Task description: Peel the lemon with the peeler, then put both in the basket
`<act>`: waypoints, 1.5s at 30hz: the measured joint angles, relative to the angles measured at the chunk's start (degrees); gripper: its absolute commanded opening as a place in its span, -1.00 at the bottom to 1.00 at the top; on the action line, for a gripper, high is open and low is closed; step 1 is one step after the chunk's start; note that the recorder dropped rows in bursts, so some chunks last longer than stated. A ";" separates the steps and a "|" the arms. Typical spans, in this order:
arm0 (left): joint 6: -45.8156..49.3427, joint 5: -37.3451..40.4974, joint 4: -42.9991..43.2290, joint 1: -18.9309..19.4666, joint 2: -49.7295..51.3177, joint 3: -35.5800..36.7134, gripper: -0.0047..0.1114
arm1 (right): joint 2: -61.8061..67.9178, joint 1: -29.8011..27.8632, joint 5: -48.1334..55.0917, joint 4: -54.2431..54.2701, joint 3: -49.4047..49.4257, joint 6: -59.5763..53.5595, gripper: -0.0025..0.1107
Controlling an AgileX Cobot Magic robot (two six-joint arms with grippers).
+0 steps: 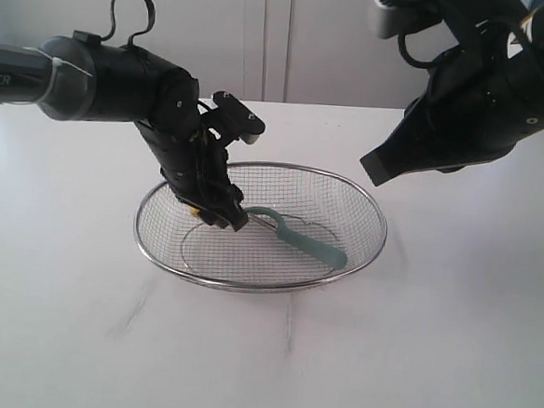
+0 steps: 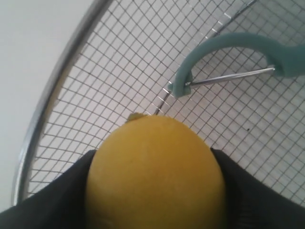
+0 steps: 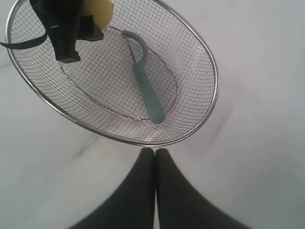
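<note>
Lemon in left claw, barely visible exterior view; peeler inside basket.

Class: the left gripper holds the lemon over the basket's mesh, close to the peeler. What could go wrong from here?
1. The lemon hangs close to the looped head of the peeler. If released here, it may land on the blade and roll.
2. The left gripper is low inside the basket, near its wall. Pulling out could snag the mesh and drag the basket.
</note>
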 measured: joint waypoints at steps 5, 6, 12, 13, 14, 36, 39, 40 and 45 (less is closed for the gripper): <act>0.00 0.00 0.00 0.00 2.55 0.00 -0.92 | 0.00 0.00 0.00 0.00 0.00 0.04 -0.96; 0.00 0.00 -0.11 0.00 2.65 0.00 -0.92 | 0.00 0.00 0.00 0.00 0.00 0.04 -0.96; -0.02 0.00 -0.22 0.00 3.07 0.00 -0.91 | 0.00 0.00 0.00 0.00 0.00 0.04 -0.96; -0.02 0.00 -0.22 0.00 3.07 0.00 -0.82 | 0.00 0.00 0.00 0.00 0.00 0.04 -0.96; -0.02 0.00 -0.25 0.00 3.07 0.00 -0.76 | 0.00 0.00 0.00 0.00 0.00 0.04 -0.96; -0.14 2.16 -0.37 0.00 1.26 0.00 0.46 | 0.00 0.00 0.00 0.00 0.00 0.04 -0.96; -0.14 3.11 -0.63 0.00 -2.25 0.00 0.46 | 0.00 0.00 0.00 0.00 0.00 0.14 -0.96; -0.14 3.58 -0.78 0.00 -3.19 0.00 0.46 | 0.00 0.00 0.00 0.00 0.00 0.14 -0.96; -0.14 5.53 -1.03 0.00 -7.32 0.00 0.39 | 0.00 0.00 0.00 0.00 0.00 0.14 -0.96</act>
